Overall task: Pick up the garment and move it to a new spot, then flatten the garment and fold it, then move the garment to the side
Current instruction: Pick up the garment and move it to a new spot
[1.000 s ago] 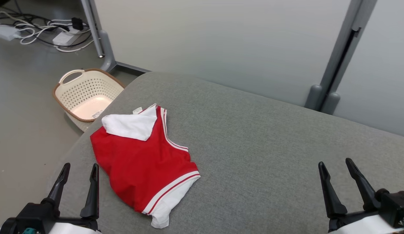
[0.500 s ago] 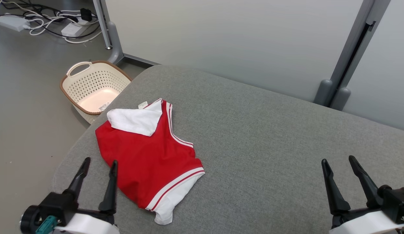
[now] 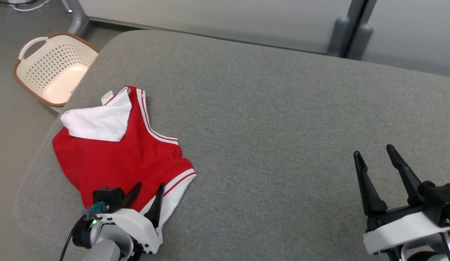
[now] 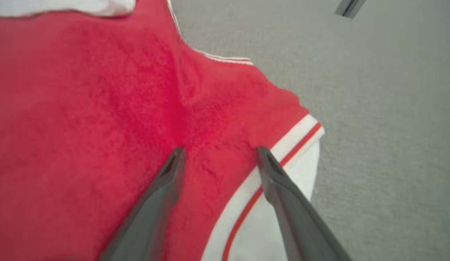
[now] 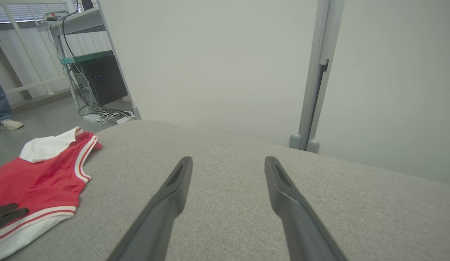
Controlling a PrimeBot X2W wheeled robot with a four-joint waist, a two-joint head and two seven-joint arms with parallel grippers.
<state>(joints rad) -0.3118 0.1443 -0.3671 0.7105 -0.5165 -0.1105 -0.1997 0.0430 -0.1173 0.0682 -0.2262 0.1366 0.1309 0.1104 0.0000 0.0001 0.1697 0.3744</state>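
The garment (image 3: 112, 156) is a red top with white trim and a white flap folded over its far part; it lies fairly flat at the left of the grey cushion (image 3: 268, 119). My left gripper (image 3: 149, 189) hangs open over its near hem, one fingertip over red cloth and the other by the striped band, as the left wrist view shows on the garment (image 4: 101, 108) with the left gripper (image 4: 219, 152). At the lower right my right gripper (image 3: 373, 156) is open above bare cushion, far from the garment (image 5: 40, 181); in its own view the right gripper (image 5: 228, 161) holds nothing.
A cream perforated basket (image 3: 53, 69) stands on the floor past the cushion's far left corner. Grey partition panels with posts (image 3: 339, 36) run behind the cushion. A person's foot (image 5: 5, 124) and cables (image 5: 101, 114) are on the floor far left in the right wrist view.
The head camera has tilted down and shifted. My left gripper has moved forward and rightward from beside the garment to over its near hem. The right gripper stays open but has moved slightly lower.
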